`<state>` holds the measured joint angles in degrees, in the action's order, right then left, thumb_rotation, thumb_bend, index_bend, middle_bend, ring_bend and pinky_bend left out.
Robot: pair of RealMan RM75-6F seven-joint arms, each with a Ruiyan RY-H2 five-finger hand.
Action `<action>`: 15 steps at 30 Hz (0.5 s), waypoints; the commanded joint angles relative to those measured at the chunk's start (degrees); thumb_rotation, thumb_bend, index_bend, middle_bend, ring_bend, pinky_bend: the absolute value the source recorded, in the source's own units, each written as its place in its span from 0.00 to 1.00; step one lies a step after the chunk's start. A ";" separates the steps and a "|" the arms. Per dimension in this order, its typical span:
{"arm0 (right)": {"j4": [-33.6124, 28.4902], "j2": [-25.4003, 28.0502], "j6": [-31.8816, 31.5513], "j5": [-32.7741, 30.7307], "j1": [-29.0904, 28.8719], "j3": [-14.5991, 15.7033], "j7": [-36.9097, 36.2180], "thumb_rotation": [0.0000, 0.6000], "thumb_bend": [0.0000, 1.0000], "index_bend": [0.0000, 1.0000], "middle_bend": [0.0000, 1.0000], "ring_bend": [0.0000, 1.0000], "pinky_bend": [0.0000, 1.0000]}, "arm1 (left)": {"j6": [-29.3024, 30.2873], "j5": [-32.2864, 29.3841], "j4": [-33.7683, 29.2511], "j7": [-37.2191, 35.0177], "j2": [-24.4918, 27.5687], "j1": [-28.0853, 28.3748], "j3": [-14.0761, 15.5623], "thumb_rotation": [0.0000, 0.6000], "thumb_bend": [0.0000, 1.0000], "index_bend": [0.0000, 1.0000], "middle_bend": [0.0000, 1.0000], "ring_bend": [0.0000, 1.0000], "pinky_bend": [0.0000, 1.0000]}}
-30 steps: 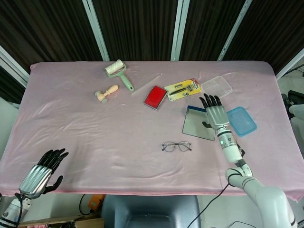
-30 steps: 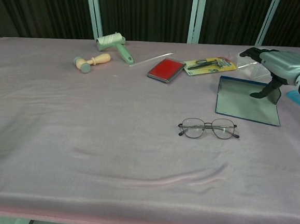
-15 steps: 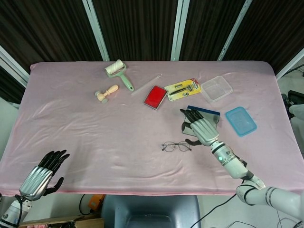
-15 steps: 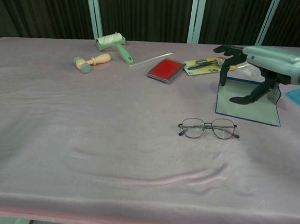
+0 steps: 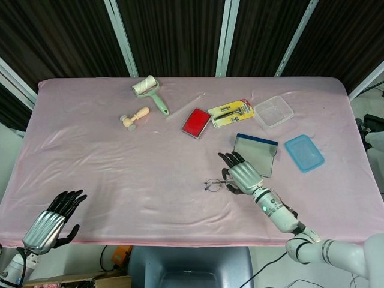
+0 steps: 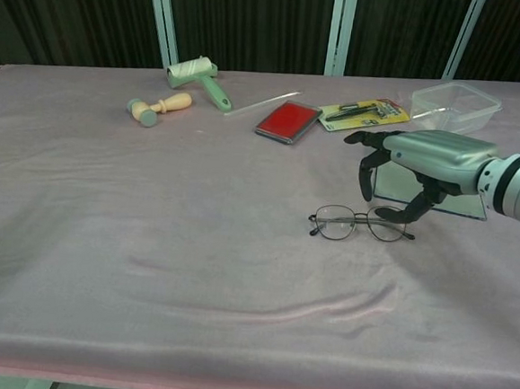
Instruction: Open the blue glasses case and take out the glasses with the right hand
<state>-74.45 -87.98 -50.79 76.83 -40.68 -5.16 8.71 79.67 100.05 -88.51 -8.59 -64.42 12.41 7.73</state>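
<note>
In the head view the table (image 5: 90, 156), covered in a pink cloth, carries the glasses (image 5: 217, 184) a little right of its middle and toward the near edge, lying flat with the lenses side by side. The right hand (image 5: 239, 174) hangs palm-down over their right end, its dark fingers (image 5: 228, 159) spread and reaching toward the far edge; it grips nothing, and whether the thumb touches the frame cannot be told from here. Just beyond the hand lies the blue glasses case (image 5: 257, 153), opened out flat with its grey lining up. Right of the case sits a blue lid (image 5: 304, 152), and beyond it a clear plastic box (image 5: 273, 111). Along the far edge lie a lint roller (image 5: 149, 92), a wooden stamp (image 5: 134, 117), a red pad (image 5: 196, 122) and a yellow carded tool pack (image 5: 230, 113). The left hand (image 5: 53, 221) is over the table's near left corner, fingers apart and holding nothing. In the chest view the right hand (image 6: 429, 161) hovers above the right lens of the glasses (image 6: 360, 224), fingers (image 6: 366, 174) hooked downward with gaps between them and the thumb pointing down close beside the rim, nothing in its grasp. The blue glasses case (image 6: 462, 203) shows just behind the hand, mostly hidden by it.
</note>
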 commanded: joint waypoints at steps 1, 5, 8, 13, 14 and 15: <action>1.32 -1.10 0.51 -0.79 -0.32 -0.25 0.96 1.00 0.49 0.62 0.00 0.00 0.00 | 0.06 0.02 0.01 -0.04 0.03 -0.01 -0.01 1.00 0.44 0.00 0.00 0.00 0.00; 2.81 -2.10 1.34 -1.70 -0.53 -0.50 0.93 1.00 0.49 0.62 0.00 0.00 0.00 | 0.06 -0.01 0.04 -0.06 0.03 -0.03 -0.02 1.00 0.45 0.00 0.00 0.00 0.00; 3.47 -2.50 1.61 -1.79 -0.60 -0.44 0.92 1.00 0.50 0.62 0.00 0.00 0.00 | 0.00 -0.06 0.04 -0.08 0.05 0.00 -0.04 1.00 0.45 0.00 0.00 0.00 0.00; 4.21 -3.13 1.96 -1.79 -0.72 -0.32 1.01 1.00 0.50 0.63 0.00 0.00 0.00 | 0.07 -0.06 0.07 -0.17 0.07 -0.02 -0.06 1.00 0.44 0.00 0.00 0.00 0.00; 4.36 -3.35 2.01 -1.83 -0.77 -0.36 1.02 1.00 0.50 0.63 0.00 0.00 0.00 | 0.13 -0.03 0.07 -0.18 0.08 -0.03 -0.07 1.00 0.44 0.00 0.00 0.00 0.00; 4.44 -3.49 2.00 -1.82 -0.79 -0.38 0.98 1.00 0.51 0.63 0.00 0.00 0.00 | 0.18 0.00 0.07 -0.19 0.10 -0.04 -0.06 1.00 0.45 0.00 0.00 0.00 0.00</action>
<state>-70.09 -91.38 -48.81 75.01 -41.44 -5.51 9.70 79.86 100.06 -88.43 -8.78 -64.32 12.37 7.67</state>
